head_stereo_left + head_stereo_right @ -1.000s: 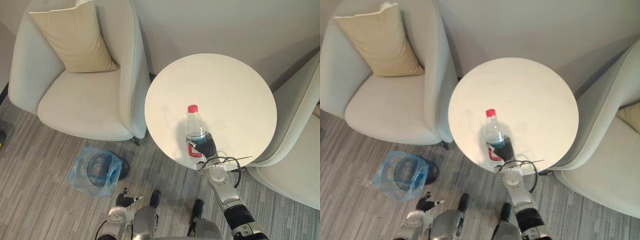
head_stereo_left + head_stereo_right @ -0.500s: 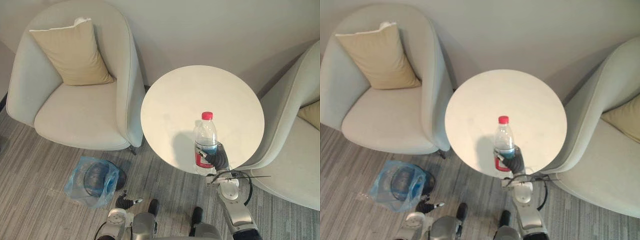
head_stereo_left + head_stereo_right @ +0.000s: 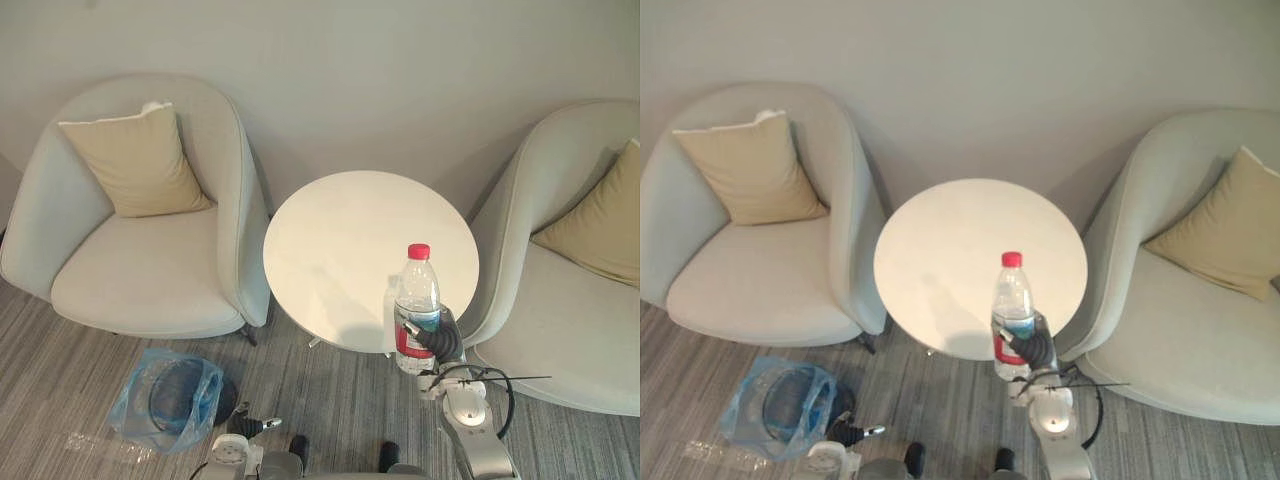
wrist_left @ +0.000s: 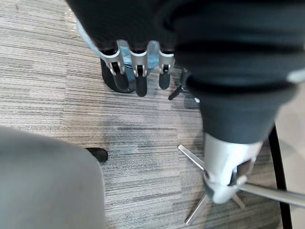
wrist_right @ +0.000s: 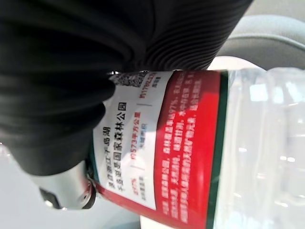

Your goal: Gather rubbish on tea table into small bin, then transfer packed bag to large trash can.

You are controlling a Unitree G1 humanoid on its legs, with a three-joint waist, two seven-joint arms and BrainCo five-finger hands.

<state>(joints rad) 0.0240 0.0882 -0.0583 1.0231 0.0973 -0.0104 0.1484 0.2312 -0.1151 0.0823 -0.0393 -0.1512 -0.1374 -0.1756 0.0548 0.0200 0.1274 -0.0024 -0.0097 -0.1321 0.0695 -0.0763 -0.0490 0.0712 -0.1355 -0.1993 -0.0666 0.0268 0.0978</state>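
Left eye view has drawn back: right hand (image 3: 441,340), curled round the bottle (image 3: 417,300), has carried it past the tabletop (image 3: 340,250) edge; bin (image 3: 150,400) next. Left hand (image 4: 139,67) hangs slack.

The right arm (image 3: 472,440) comes in from the lower right. Its right hand (image 3: 441,341) is raised, fingers curled round the lower part of a bottle (image 3: 417,295). The left hand (image 3: 243,424) hangs low at the left side, fingers (image 4: 138,71) relaxed, holding nothing.
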